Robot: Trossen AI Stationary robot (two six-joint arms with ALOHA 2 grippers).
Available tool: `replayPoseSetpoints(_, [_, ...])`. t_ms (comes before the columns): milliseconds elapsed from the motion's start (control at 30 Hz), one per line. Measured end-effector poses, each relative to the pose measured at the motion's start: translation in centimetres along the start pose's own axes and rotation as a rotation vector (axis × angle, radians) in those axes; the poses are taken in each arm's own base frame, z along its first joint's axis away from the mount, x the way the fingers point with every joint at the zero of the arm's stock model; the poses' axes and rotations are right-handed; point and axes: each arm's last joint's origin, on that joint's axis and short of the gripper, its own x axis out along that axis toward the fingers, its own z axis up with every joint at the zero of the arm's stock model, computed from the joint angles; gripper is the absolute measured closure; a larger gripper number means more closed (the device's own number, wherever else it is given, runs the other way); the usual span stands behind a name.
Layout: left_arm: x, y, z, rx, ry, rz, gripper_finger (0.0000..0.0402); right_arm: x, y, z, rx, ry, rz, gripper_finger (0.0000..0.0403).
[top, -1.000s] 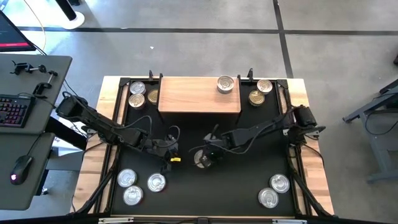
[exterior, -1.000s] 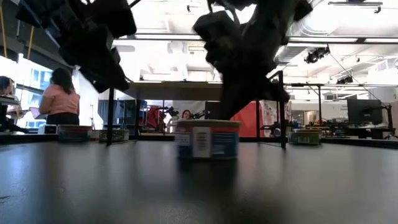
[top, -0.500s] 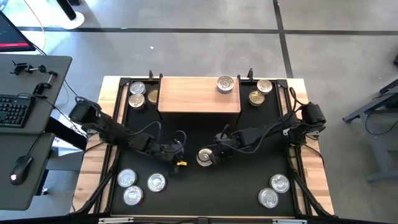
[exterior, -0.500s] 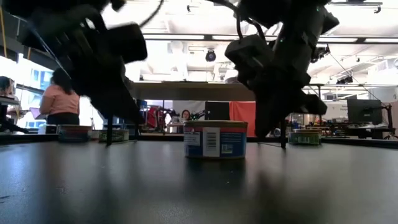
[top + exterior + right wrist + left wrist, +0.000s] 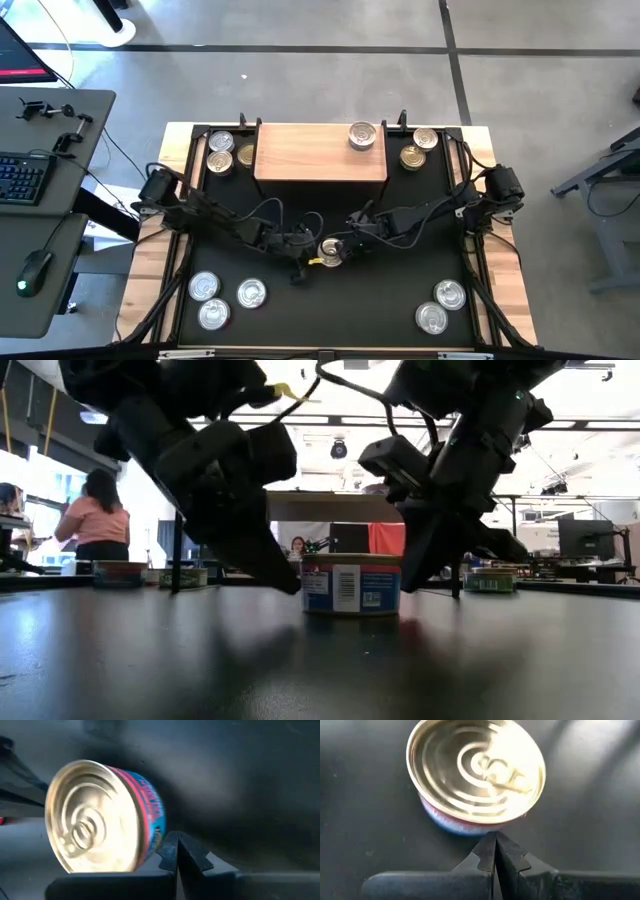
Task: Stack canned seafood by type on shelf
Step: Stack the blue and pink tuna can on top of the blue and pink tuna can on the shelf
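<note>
A flat round can of seafood point(image 5: 330, 250) with a silver lid and a red and blue label stands on the black mat, near the table's middle. My left gripper point(image 5: 313, 259) is shut, with its tips at the can's left near side point(image 5: 470, 827). My right gripper point(image 5: 348, 246) is also shut, at the can's right side point(image 5: 154, 827). Both slant downward. The shelf point(image 5: 300, 160) is a light wooden board at the far middle, and one can point(image 5: 362, 135) stands on its right end. My left gripper has its shut fingertips point(image 5: 493, 845) against the foot of the can's side wall point(image 5: 481, 831), slanting down from the table's left. The can stands flat on the mat. My right gripper has its shut fingertips point(image 5: 173, 847) beside the can's labelled side wall point(image 5: 156, 835), slanting down from the right. Whether they touch it I cannot tell.
Loose cans lie in groups on the mat: far left point(image 5: 220, 150), far right point(image 5: 418, 146), near left point(image 5: 215, 298) and near right point(image 5: 440, 305). Thin black shelf legs point(image 5: 177, 550) stand behind the can. A desk with a keyboard point(image 5: 25, 175) is at the left.
My left gripper has come down and moved toward the table's right, up to the can. My right gripper has sunk, rolled and drawn back off the can toward the right. The can has shifted slightly and turned, so its barcode now faces the near edge.
</note>
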Motion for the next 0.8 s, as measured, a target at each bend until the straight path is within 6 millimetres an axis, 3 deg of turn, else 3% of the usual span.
replayPoseSetpoints(467, [1.0, 0.8, -0.3, 0.0, 0.028, 0.018, 0.0402, -0.1, 0.8, -0.6, 0.016, 0.01, 0.054, 0.0403])
replayPoseSetpoints(800, [1.1, 0.9, -0.3, 0.0, 0.032, 0.013, 0.0402, -1.6, 3.2, 0.1, -0.01, -0.01, 0.069, 0.0403])
